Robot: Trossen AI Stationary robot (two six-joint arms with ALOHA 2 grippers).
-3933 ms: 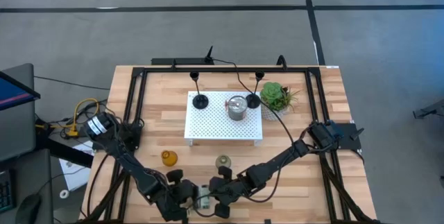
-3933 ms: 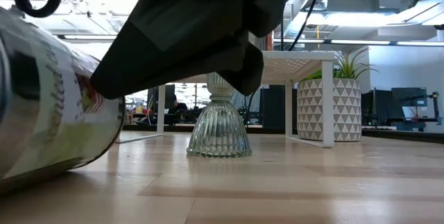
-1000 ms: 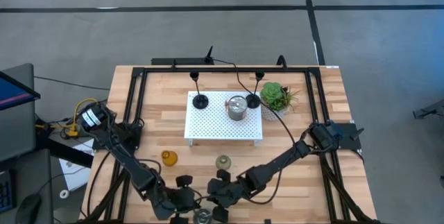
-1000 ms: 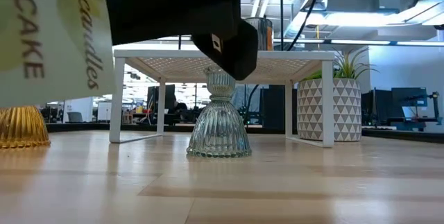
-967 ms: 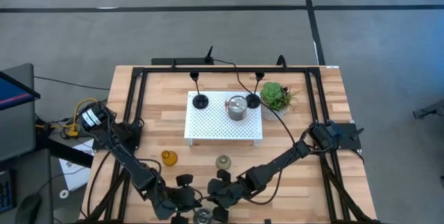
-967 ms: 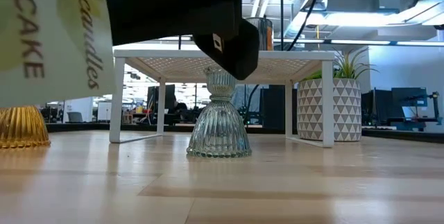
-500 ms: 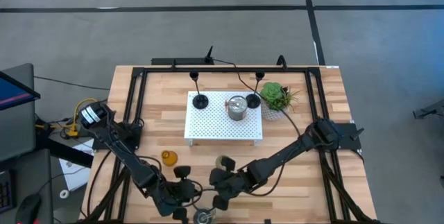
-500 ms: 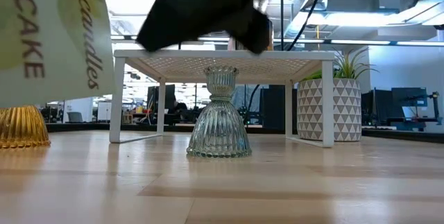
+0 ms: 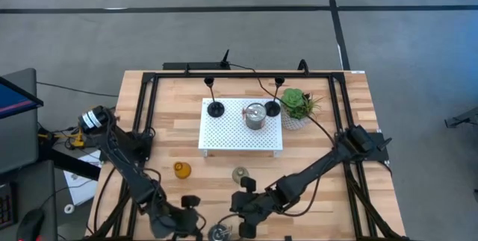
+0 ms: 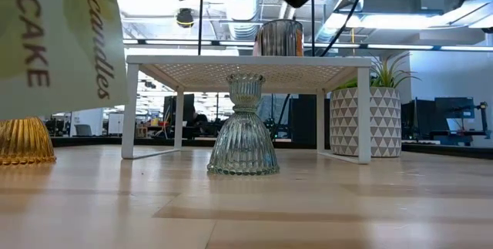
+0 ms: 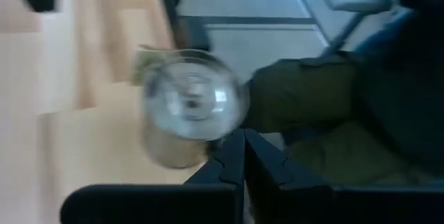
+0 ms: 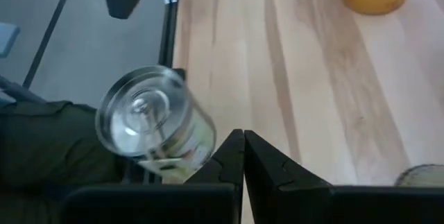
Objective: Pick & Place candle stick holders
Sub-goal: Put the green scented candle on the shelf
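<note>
A shiny silver cup with a paper label [image 9: 219, 232] stands upright at the table's near edge, also in the left wrist view [image 11: 187, 109], the right wrist view [image 12: 149, 123] and close up in the low view [image 10: 62, 41]. My left gripper [image 11: 243, 148] hovers shut to its left, my right gripper [image 12: 243, 148] shut to its right; neither touches it. An amber holder [image 9: 181, 169] and a grey-green ribbed holder [image 9: 240, 174] stand on the table. On the white tray [image 9: 224, 140] stand two black holders [image 9: 215, 109] [image 9: 272, 108] and a second silver cup [image 9: 255, 116].
A potted plant [image 9: 299, 105] stands right of the tray at the back. A black frame [image 9: 149, 107] and cables run along the table's sides and far edge. Bare wood lies between the tray and the near edge, around the amber and grey-green holders.
Both grippers have risen away from the silver cup at the near edge, staying shut; the left has drawn off toward the table's near edge, the right a little to the right. In the low view the dark gripper has lifted to the picture's top edge. The cup now stands upright.
</note>
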